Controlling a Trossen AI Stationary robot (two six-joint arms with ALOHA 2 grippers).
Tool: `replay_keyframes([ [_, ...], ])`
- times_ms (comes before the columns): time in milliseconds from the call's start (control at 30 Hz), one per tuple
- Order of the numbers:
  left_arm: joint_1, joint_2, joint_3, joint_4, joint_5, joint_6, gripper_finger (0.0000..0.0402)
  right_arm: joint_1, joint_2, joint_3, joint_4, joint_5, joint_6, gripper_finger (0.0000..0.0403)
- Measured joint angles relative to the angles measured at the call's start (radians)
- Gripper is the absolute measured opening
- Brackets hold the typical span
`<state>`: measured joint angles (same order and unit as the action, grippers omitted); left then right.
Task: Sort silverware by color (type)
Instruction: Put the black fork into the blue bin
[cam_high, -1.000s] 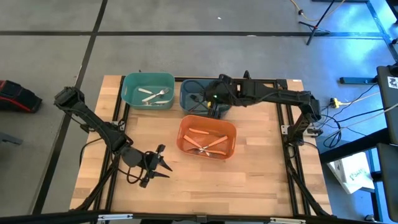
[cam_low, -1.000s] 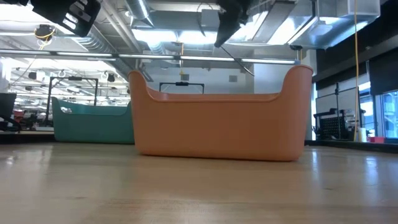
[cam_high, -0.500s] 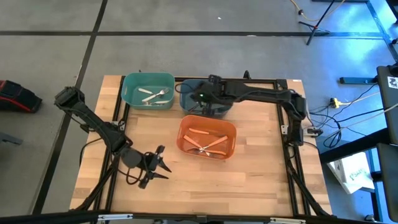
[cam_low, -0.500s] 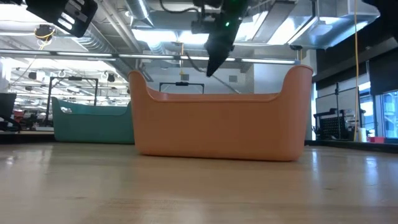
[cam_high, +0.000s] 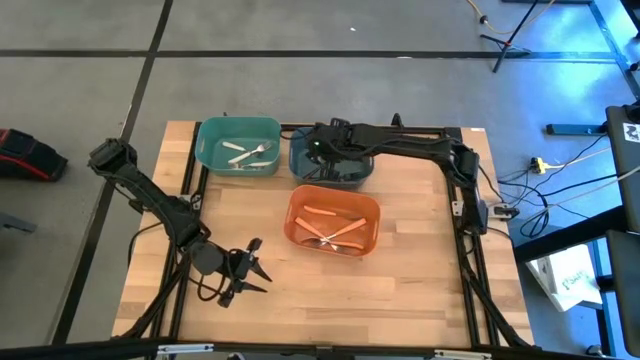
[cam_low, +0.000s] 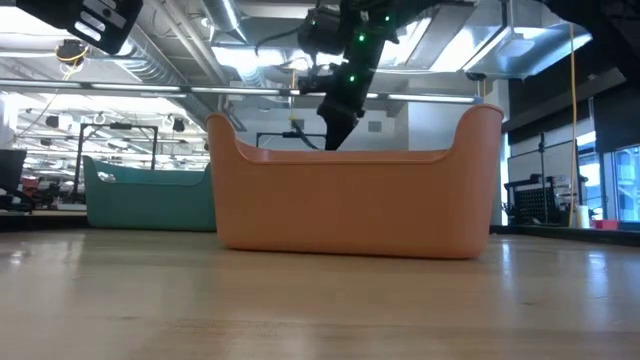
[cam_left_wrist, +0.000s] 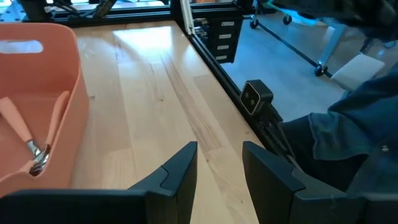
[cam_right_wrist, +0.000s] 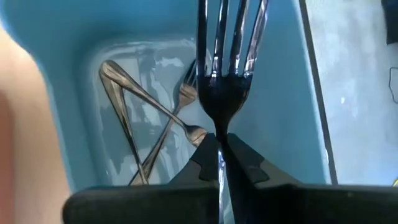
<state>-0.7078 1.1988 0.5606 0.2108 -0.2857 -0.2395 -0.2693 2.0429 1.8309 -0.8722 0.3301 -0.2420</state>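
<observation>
My right gripper (cam_high: 318, 148) (cam_right_wrist: 219, 149) hovers over the blue-grey bin (cam_high: 303, 166) (cam_right_wrist: 68, 74), shut on a dark fork (cam_right_wrist: 224, 68) whose tines stick out sideways from the fingertips. A few dark metallic utensils (cam_right_wrist: 146, 118) lie crossed on the bin's floor. In the low view the right gripper (cam_low: 338, 110) points down behind the orange bin (cam_low: 350, 195). White utensils (cam_high: 247, 153) lie in the teal bin (cam_high: 210, 130); orange-handled ones (cam_high: 330, 228) lie in the orange bin (cam_high: 296, 205). My left gripper (cam_high: 246, 268) (cam_left_wrist: 217, 165) waits open above the near-left table. My right gripper pinches the dark fork between its two fingers (cam_right_wrist: 245, 158) at the neck just behind the tines (cam_right_wrist: 220, 127); the handle is hidden between them. The fingers slant down from the table's right, and the fork runs across them. The fork is lifted clear above the blue-grey bin.
The three bins stand close together at the table's far middle, the orange one nearest. Bare wooden tabletop (cam_high: 420, 260) lies to the near and right sides. A black frame rail (cam_high: 462, 215) runs along the right edge.
My right gripper has moved toward the table's left and downward, its fingers staying above about the middle of the blue-grey bin, and now points more steeply down.
</observation>
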Motion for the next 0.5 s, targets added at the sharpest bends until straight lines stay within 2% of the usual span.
replay_keyframes([
  [500, 0.000, 0.000, 0.000, 0.000, -0.021, -0.016, 0.0123, -0.007, 0.013, 0.000, 0.008, -0.009, 0.004, 0.0002],
])
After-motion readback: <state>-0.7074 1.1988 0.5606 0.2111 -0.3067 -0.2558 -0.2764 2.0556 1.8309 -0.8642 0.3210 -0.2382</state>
